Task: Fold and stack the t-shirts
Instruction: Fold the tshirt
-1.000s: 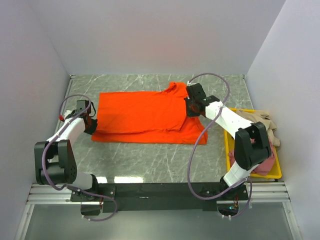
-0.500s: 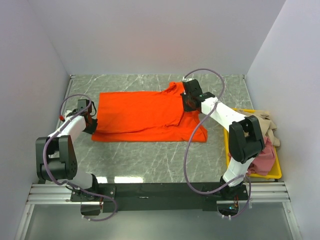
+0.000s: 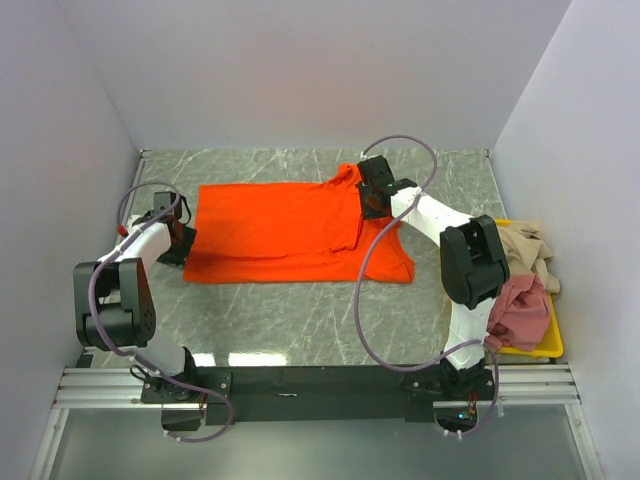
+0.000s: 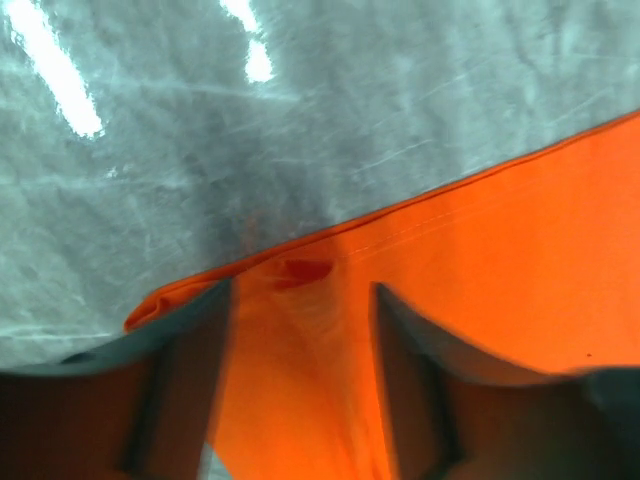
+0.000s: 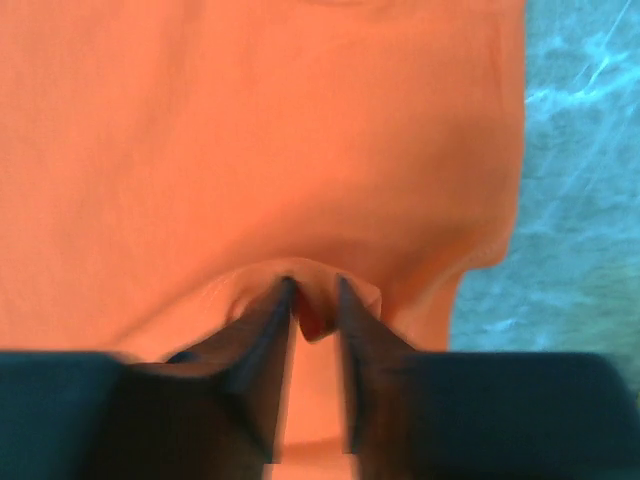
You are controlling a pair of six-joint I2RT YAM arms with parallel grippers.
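Note:
The orange-red t-shirt (image 3: 280, 228) lies flat across the middle of the table, its right side folded over. My left gripper (image 3: 186, 240) sits at the shirt's left hem. In the left wrist view it (image 4: 300, 290) stands open, with orange cloth (image 4: 480, 260) lying loose between the wide-set fingers. My right gripper (image 3: 369, 204) rests on the shirt's upper right part near the collar. Its jaws (image 5: 315, 285) are narrowly open, and a small pucker of orange cloth (image 5: 300, 150) stands between the tips. A dusty pink t-shirt (image 3: 520, 310) and a beige t-shirt (image 3: 525, 245) lie crumpled in the bin.
A yellow plastic bin (image 3: 530, 352) stands at the table's right edge beside the right arm. White walls close in the left, back and right sides. The grey marble tabletop (image 3: 300, 320) shows in front of the shirt.
Both grippers have gone from shut to open. The right arm has shifted slightly left and back. The left gripper has stayed at the left hem.

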